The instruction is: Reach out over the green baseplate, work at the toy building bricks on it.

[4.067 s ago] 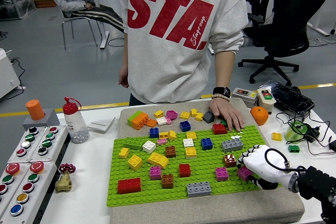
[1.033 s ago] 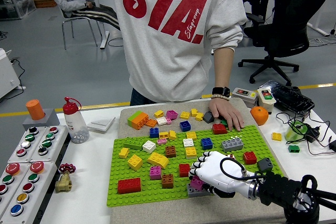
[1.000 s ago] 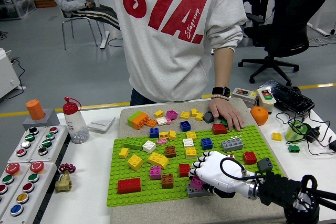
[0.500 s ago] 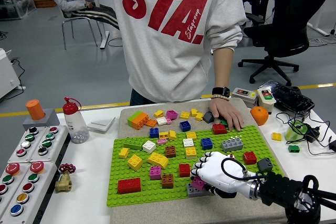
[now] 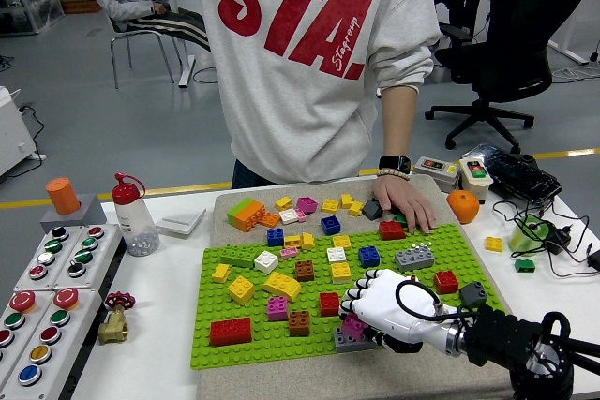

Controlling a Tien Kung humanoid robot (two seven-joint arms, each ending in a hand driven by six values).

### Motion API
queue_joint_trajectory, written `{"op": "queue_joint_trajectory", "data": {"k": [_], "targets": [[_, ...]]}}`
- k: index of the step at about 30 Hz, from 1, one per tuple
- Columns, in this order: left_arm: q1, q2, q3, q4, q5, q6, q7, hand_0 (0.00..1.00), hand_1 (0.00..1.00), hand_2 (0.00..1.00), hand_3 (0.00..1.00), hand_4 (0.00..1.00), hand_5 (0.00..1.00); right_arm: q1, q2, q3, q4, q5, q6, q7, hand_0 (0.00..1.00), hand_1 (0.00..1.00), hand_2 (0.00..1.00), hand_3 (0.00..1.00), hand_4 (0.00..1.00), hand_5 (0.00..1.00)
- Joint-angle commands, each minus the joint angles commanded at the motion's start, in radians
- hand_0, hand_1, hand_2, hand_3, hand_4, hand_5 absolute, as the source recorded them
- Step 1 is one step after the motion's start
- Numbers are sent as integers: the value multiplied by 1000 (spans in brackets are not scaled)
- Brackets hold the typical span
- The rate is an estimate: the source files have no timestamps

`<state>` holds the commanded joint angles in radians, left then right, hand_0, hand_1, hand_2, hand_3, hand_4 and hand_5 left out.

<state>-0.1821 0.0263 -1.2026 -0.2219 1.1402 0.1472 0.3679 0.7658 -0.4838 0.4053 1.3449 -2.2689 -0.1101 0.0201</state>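
The green baseplate lies on a beige mat and carries several bricks of many colours. My right hand, white with a black forearm, reaches in from the lower right to the plate's front middle. Its fingers curl down on a magenta brick, which sits against the top of a grey brick at the plate's front edge. A red brick stands just left of the fingers. A person's hand rests flat at the plate's far right edge, behind another red brick. My left arm is out of view.
Loose bricks lie on the mat behind the plate. Button boxes, a brass valve and a red-capped bottle stand at the left. An orange ball, switch boxes and cables crowd the right.
Since the earliest frame my right hand has moved left from the plate's right edge to its front middle, bringing a magenta brick. Over the last second it has barely shifted.
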Motion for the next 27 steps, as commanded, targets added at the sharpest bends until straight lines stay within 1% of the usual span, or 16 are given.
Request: {"op": "queue_joint_trajectory", "data": {"k": [1, 7, 8, 13, 14, 16, 27], "targets": [[0, 0, 0, 0, 0, 0, 0, 663, 617, 619, 474, 377, 998, 0, 0, 0, 0, 0, 0, 0, 688, 753, 791, 725, 579, 110], [-2, 1, 0, 0, -1, 0, 0, 663, 617, 619, 474, 377, 998, 2, 2, -6, -5, 0, 0, 2, 688, 753, 791, 725, 579, 110], [-2, 1, 0, 0, -1, 0, -1, 663, 617, 619, 473, 377, 998, 2, 2, -7, -5, 0, 0, 2, 690, 753, 793, 762, 582, 111], [-2, 1, 1, 0, -1, 1, -1, 663, 617, 619, 473, 377, 998, 3, 5, -12, -11, 0, 0, 2, 690, 753, 793, 762, 582, 111], [-2, 1, 1, 0, -1, 1, -1, 663, 617, 618, 473, 376, 998, 3, 6, -13, -13, 0, 1, 2, 692, 756, 799, 779, 586, 111], [-3, 2, 1, 0, -2, 1, -1, 663, 617, 618, 473, 376, 998, 4, 6, -13, -14, 0, 1, 2, 692, 756, 799, 779, 586, 111], [-3, 1, -1, 0, 1, 1, 0, 662, 617, 618, 471, 378, 998, 3, 2, -13, -12, 0, 2, 3, 692, 758, 800, 793, 591, 110]]}}
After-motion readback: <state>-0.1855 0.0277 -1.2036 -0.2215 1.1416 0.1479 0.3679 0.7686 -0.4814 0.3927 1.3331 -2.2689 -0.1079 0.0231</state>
